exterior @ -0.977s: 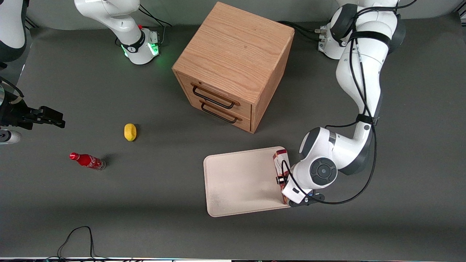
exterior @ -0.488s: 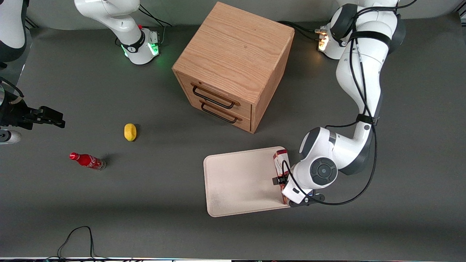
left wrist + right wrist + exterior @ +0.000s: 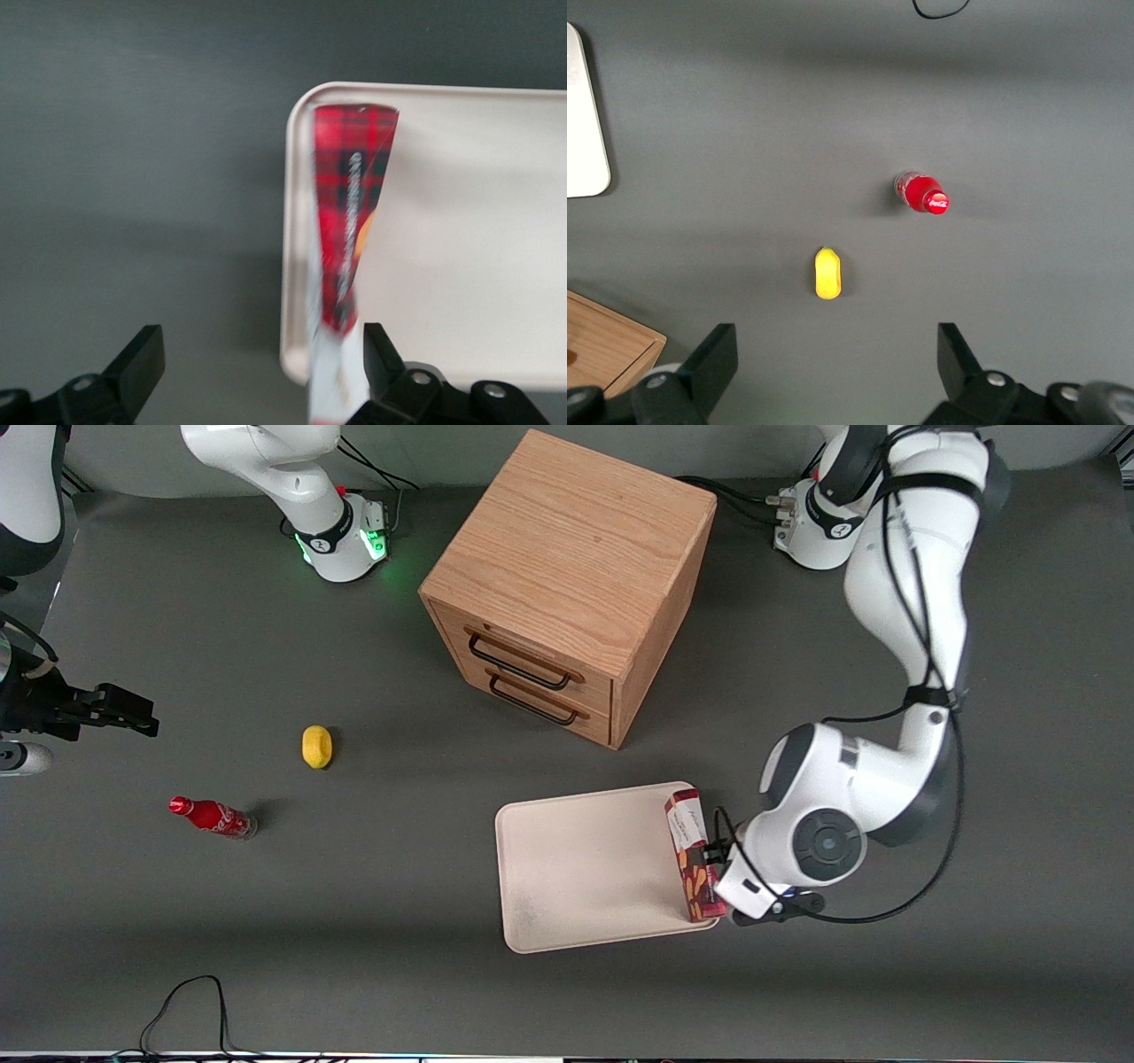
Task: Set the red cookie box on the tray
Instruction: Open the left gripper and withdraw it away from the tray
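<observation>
The red cookie box (image 3: 694,859) stands on a long narrow side on the tray (image 3: 576,868), along the tray's rim toward the working arm's end. Its white label faces up at the end farther from the front camera. My left gripper (image 3: 714,856) is low beside the box, just off the tray's rim. In the left wrist view the gripper (image 3: 259,343) is open with its fingers wide apart. The tilted box (image 3: 352,195) passes close to one finger (image 3: 376,350) and is not clamped. The tray (image 3: 478,221) lies under it.
A wooden two-drawer cabinet (image 3: 567,584) stands farther from the front camera than the tray. A yellow lemon (image 3: 316,746) and a small red soda bottle (image 3: 211,817) lie toward the parked arm's end of the table. A black cable (image 3: 190,1001) loops at the near edge.
My left gripper has let go of the box and shifted a little toward the working arm's end. The box stays on the tray and shows more fully.
</observation>
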You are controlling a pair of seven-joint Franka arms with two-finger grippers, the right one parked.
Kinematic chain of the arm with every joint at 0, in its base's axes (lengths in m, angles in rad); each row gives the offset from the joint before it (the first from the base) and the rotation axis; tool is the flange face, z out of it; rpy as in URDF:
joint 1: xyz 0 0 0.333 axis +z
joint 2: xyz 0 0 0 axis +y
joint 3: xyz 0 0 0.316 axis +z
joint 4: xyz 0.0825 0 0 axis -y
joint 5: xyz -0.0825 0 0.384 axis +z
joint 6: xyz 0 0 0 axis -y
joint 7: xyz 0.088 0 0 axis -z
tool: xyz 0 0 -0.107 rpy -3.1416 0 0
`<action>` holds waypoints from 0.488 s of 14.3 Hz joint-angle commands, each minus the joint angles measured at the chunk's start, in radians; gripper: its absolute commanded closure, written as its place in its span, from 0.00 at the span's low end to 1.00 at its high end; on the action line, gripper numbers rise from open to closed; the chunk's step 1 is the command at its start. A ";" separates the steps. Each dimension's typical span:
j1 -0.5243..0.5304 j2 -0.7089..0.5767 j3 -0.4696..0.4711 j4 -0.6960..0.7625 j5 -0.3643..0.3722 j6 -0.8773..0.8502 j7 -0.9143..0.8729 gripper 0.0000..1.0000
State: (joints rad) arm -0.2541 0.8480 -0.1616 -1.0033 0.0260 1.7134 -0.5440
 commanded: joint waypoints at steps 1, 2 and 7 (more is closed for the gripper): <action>0.038 -0.232 0.004 -0.203 -0.023 -0.043 0.033 0.01; 0.050 -0.291 0.004 -0.254 -0.035 -0.046 0.067 0.01; 0.157 -0.582 0.013 -0.516 -0.038 -0.057 0.164 0.00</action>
State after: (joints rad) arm -0.1187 0.4308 -0.1584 -1.3296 0.0028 1.6410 -0.4108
